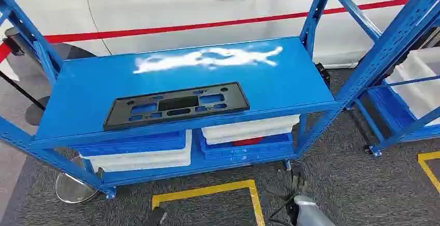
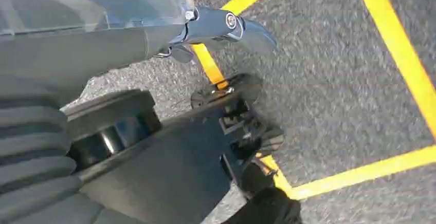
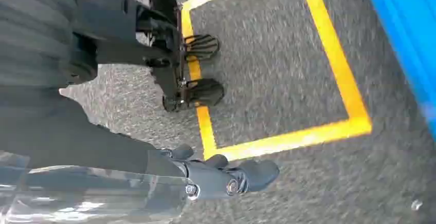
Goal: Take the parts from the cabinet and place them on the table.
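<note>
As seen from the head view, a flat black plastic plate with rectangular cut-outs [image 1: 176, 105] is found lying on the top shelf of a blue metal rack [image 1: 93, 88], close to its front edge and slightly askew; white and blue plastic bins [image 1: 150, 153] are stowed on the shelf below, and a white car is parked behind a red barrier belt; the plate is judged to be light, stiff and thin, with little edge to catch, so it would best be taken by both short ends or hooked through the cut-outs, and kept level against flexing. In the left wrist view, the left hand [image 2: 226, 26] is seen hanging over grey carpet marked with yellow tape [image 2: 396, 44]; nothing is held, and the fingers appear loosely extended. In the right wrist view, the right hand [image 3: 226, 178] is likewise seen above the carpet, empty, its fingers slightly curled yet apart.
</note>
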You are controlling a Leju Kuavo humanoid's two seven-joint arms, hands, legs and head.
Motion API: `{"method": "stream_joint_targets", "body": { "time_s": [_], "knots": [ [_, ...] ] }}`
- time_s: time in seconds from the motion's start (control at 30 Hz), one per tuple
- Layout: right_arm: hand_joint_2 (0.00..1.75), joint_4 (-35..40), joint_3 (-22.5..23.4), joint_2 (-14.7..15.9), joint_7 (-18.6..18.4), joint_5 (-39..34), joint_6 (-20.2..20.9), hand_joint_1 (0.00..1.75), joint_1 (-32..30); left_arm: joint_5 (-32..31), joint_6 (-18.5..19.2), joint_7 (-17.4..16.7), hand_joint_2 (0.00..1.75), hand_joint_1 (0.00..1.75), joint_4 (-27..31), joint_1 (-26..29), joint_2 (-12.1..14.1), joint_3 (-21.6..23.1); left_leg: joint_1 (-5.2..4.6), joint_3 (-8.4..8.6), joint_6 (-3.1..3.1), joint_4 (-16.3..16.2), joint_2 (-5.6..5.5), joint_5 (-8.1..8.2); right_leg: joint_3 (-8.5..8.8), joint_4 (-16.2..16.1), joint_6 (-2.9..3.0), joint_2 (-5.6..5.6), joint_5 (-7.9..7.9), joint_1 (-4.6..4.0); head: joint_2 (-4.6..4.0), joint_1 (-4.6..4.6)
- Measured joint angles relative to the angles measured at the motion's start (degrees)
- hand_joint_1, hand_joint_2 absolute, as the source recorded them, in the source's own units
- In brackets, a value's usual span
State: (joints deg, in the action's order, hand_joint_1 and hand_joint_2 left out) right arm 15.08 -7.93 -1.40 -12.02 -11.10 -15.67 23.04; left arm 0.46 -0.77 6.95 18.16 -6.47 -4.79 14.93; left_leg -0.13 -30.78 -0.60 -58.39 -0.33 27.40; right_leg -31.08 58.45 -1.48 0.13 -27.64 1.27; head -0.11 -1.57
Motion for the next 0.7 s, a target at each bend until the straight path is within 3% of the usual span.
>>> {"method": "stream_joint_targets", "body": {
  "time_s": [0.27, 0.7],
  "knots": [
    [1.75, 7.2, 6.91, -1.81, 7.88, 1.55, 0.5, 0.0, -5.56, 3.52, -1.9, 4.37, 0.0, 0.0, -0.92, 0.22, 0.42, -0.98, 0.0, -0.25, 0.01, 0.03, 0.01, 0.0, -0.26, 0.02, 0.0, 0.04, 0.01, 0.0, 0.0, 0.0],
    [1.75, 28.53, 15.43, -4.63, 17.24, 4.16, 2.93, 0.0, -13.8, 7.63, -4.2, 10.49, 0.0, 0.0, -1.84, 0.56, 1.71, -5.25, 0.0, -0.26, 0.01, 0.03, 0.01, -0.03, -0.26, 0.01, 0.0, 0.03, 0.01, 0.0, 0.0, 0.0]
  ]
}}
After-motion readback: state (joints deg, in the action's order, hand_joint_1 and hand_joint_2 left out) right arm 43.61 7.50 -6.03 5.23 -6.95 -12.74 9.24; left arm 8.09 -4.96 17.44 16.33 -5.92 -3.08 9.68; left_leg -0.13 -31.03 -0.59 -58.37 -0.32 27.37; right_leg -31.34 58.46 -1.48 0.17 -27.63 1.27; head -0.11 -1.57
